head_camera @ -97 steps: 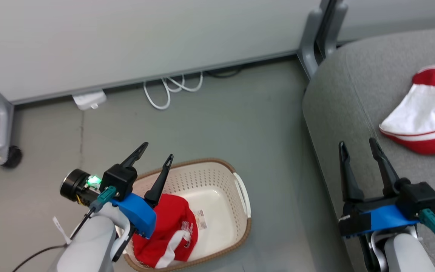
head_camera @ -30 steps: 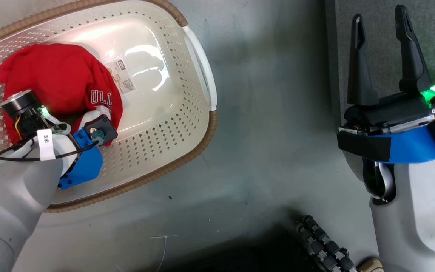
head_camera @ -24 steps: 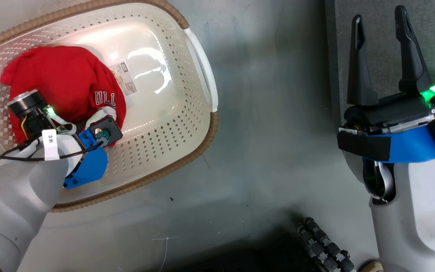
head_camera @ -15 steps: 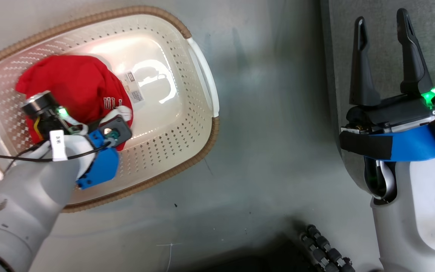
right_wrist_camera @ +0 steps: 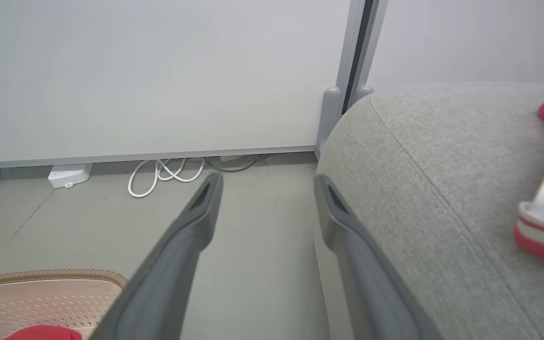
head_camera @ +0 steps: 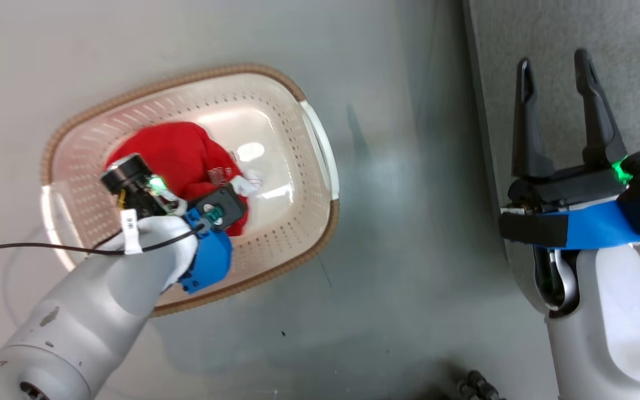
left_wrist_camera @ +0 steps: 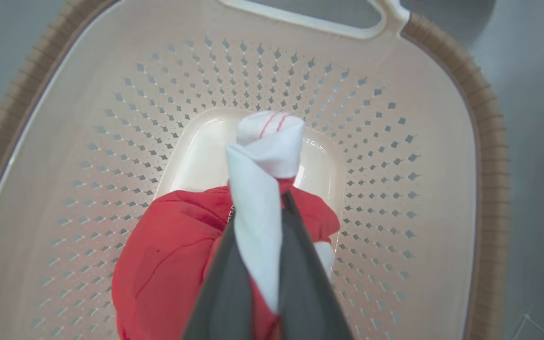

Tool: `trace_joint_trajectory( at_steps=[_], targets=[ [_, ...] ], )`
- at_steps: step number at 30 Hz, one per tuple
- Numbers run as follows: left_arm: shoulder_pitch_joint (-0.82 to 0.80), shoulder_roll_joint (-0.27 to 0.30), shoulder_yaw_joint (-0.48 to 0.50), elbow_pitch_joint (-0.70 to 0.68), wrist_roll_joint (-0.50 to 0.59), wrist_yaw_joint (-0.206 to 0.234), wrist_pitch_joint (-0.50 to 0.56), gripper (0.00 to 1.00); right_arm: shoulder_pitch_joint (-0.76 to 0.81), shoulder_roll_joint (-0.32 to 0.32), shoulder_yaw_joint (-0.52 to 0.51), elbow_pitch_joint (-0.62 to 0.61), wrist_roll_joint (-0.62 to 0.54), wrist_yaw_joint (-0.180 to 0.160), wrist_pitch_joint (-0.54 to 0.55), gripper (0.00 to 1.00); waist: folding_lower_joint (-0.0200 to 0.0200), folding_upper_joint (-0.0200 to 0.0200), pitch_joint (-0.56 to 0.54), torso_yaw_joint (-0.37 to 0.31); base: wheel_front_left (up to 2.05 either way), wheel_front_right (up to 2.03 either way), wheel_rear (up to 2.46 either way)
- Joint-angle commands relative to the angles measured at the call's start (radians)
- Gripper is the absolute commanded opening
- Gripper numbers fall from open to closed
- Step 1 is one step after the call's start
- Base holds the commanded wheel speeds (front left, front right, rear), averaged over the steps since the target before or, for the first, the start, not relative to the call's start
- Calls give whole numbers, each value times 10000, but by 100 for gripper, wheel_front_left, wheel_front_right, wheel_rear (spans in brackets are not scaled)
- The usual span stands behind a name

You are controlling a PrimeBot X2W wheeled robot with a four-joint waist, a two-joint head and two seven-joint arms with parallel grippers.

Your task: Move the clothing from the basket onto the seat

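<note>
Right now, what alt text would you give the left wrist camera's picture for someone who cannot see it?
Two dark fingers of the left gripper pinch a white fold of the red clothing, bunched inside the cream perforated basket. The basket's brown rim and a white handle edge the picture, grey floor beyond.
</note>
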Motion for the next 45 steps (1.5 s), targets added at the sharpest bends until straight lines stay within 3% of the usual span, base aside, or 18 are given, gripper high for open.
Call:
trace_joint_trajectory(
  at_steps=[1,5,22,30,45],
  targets=[
    [109,-23,2,-224,-49,9,-82,0,171,14,-49,53,-88,-7,2,100,0,0,-529,254,0,0,0],
    [414,101,141,-1163,-225,9,-71,0,485,12,-128,203,-133,-7,2,100,0,0,-1218,476,0,0,0],
    [2448,256,2451,-4494,-168,255,-76,0,1962,10,-423,911,-209,-7,2,100,0,0,-4174,1051,0,0,0],
    [2938,-112,3232,-5191,-71,268,-75,0,2720,8,-540,1188,-136,-5,2,100,0,0,-5398,1210,0,0,0],
    [2605,-1088,3842,-5716,-12,153,-75,0,3850,1,-509,1539,-17,-7,2,100,0,0,-7243,1424,0,0,0]
  ],
)
